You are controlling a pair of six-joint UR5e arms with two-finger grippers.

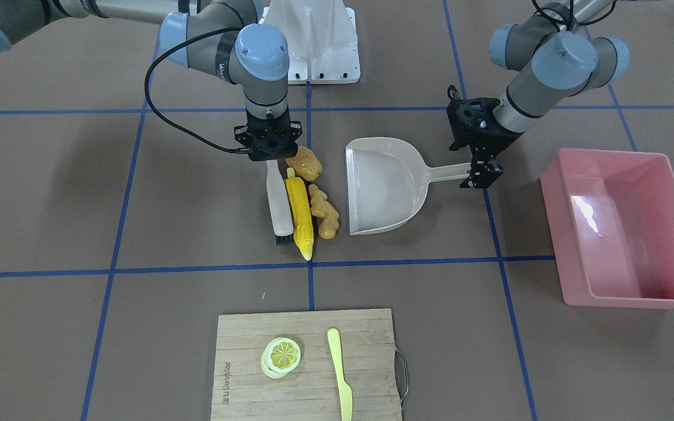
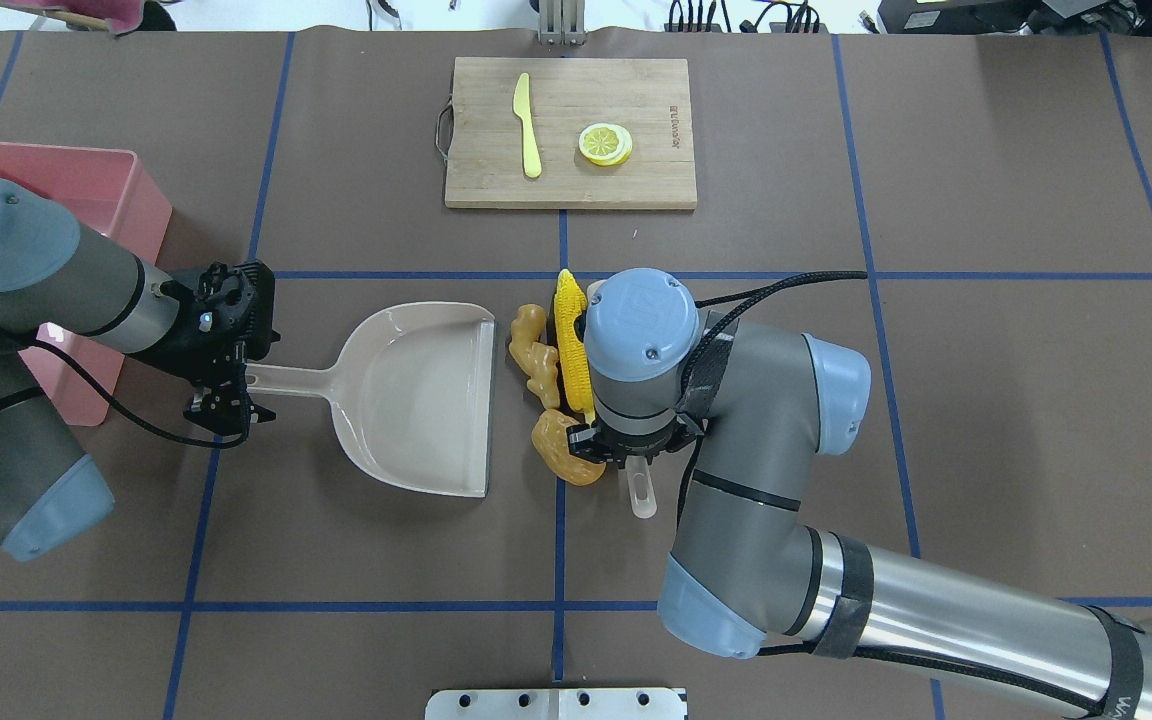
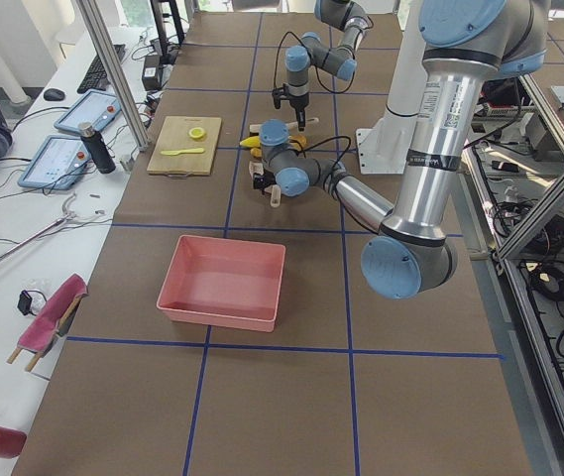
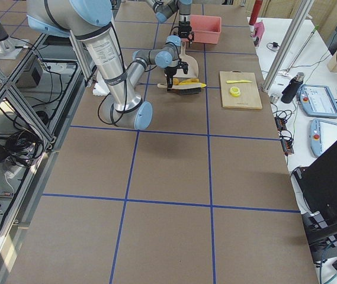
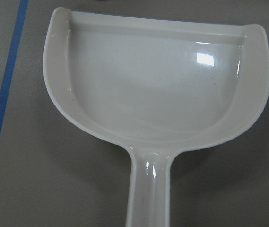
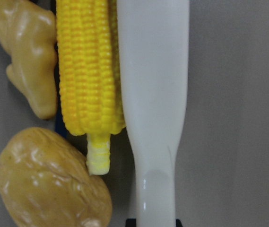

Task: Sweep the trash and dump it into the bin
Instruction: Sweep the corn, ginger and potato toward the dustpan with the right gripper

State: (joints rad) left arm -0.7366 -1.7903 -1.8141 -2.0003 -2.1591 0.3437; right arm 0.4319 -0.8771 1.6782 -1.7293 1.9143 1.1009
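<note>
1. Three toy foods make up the trash, and none is collected yet. The yellow corn cob (image 1: 300, 216), brown oval potato (image 1: 305, 163) and knobbly tan ginger root (image 1: 323, 211) lie together at mid-bench. They are just beside the open lip of the beige plastic dustpan (image 1: 384, 187), not in it.
2. My right gripper (image 1: 269, 155) is clamped on the handle of the white plastic brush with dark bristles (image 1: 278, 202). The brush lies along the corn cob, touching it, on the side away from the pan.
3. My left gripper (image 1: 480, 172) looks closed on the end of the dustpan's handle. Its fingers are outside my wrist view, so that is a judgement.
4. Toward the bench's left end, the large pink rectangular plastic tub (image 1: 635, 295) stands empty.
5. By my reckoning the sweep is barely begun. Pushing all three into the pan, lifting it and tipping it into the tub all remain.
</note>
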